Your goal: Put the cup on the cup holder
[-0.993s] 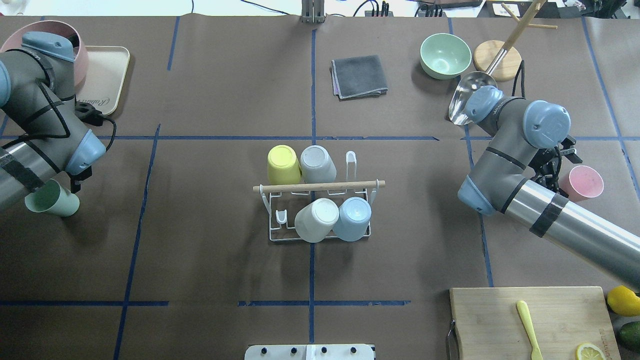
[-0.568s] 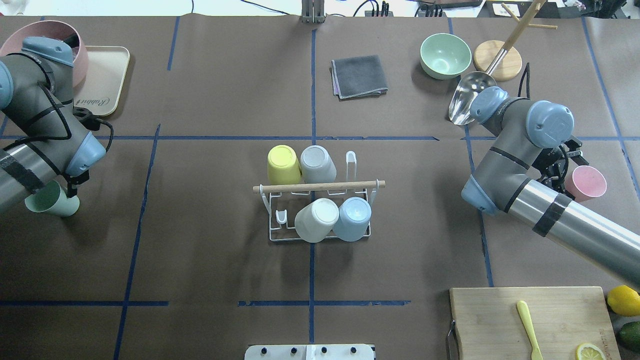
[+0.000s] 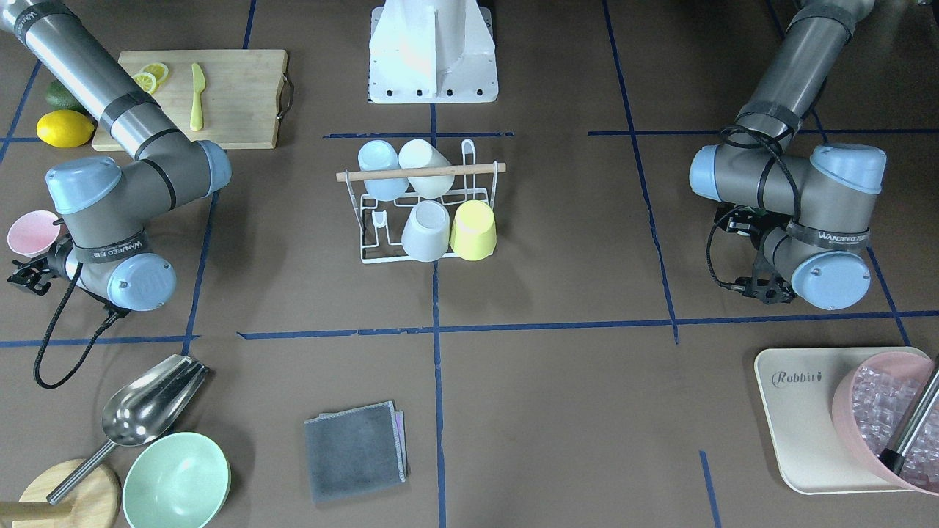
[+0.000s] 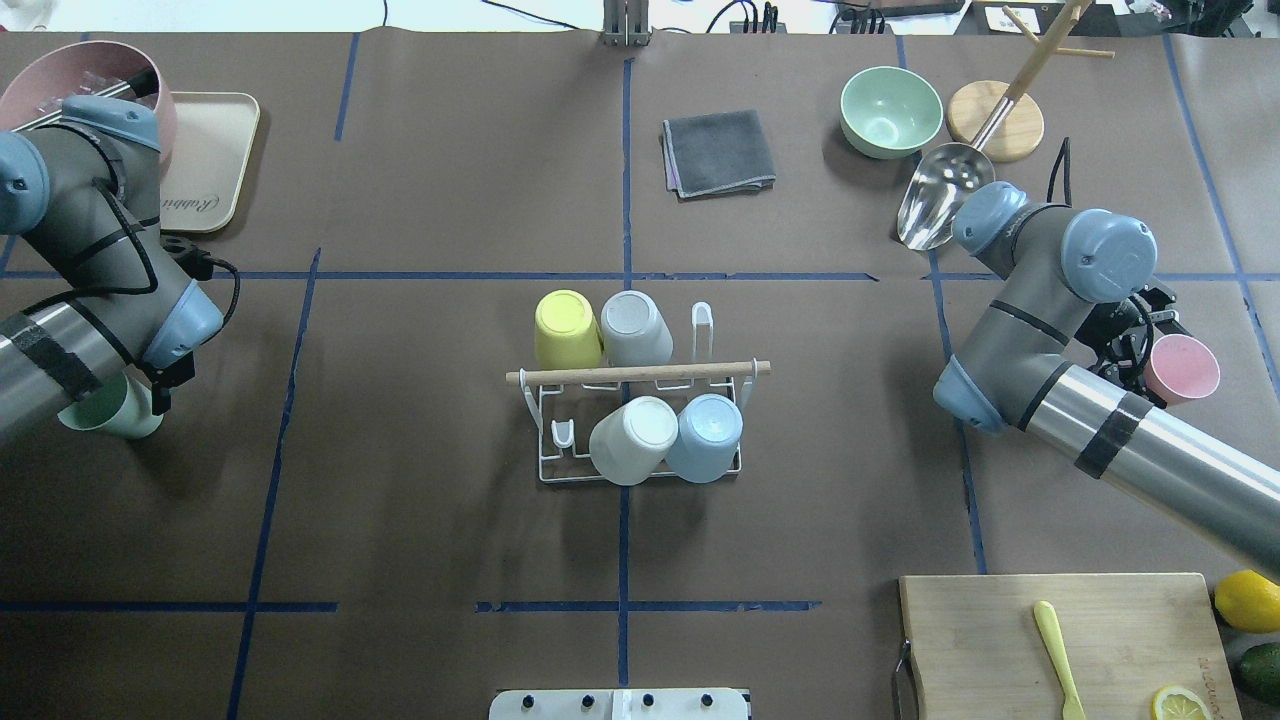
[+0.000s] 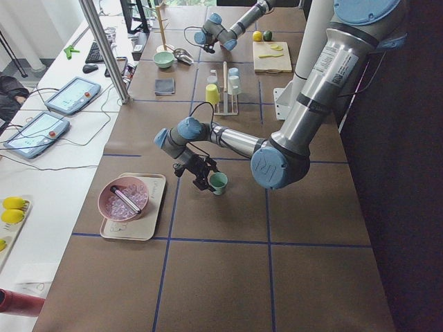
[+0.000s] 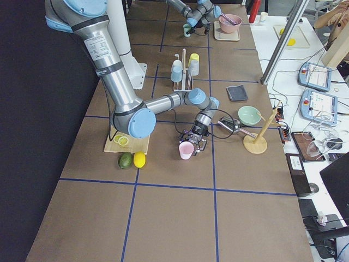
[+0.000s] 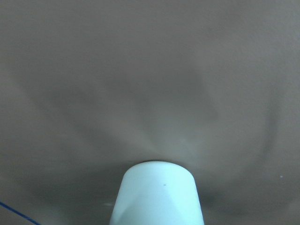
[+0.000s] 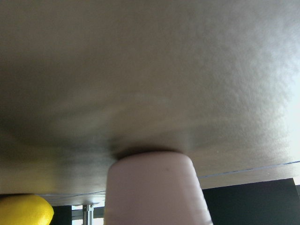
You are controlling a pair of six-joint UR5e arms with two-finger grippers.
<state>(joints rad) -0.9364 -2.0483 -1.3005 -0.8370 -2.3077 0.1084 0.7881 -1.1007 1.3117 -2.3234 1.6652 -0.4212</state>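
Observation:
The white wire cup holder (image 4: 640,373) stands at the table's middle and also shows in the front view (image 3: 418,174). It bears yellow (image 4: 566,328), grey (image 4: 636,327), white (image 4: 632,438) and blue (image 4: 706,435) cups upside down. My left gripper (image 5: 205,178) is open at a green cup (image 4: 100,412), which is mostly hidden under the arm in the overhead view. The cup's base fills the left wrist view's bottom (image 7: 159,194). My right gripper (image 4: 1140,350) is open around a pink cup (image 4: 1182,368) far right of the holder. The cup also shows in the right wrist view (image 8: 152,187).
A beige tray (image 4: 210,150) with a pink bowl (image 4: 60,65) is at the far left. A grey cloth (image 4: 718,152), green bowl (image 4: 890,110) and metal scoop (image 4: 940,200) lie at the back. A cutting board (image 4: 1000,640) and a lemon (image 4: 1245,600) are at the front right.
My right arm has moved a little further right. My left arm has turned, and the green cup now sits further under it.

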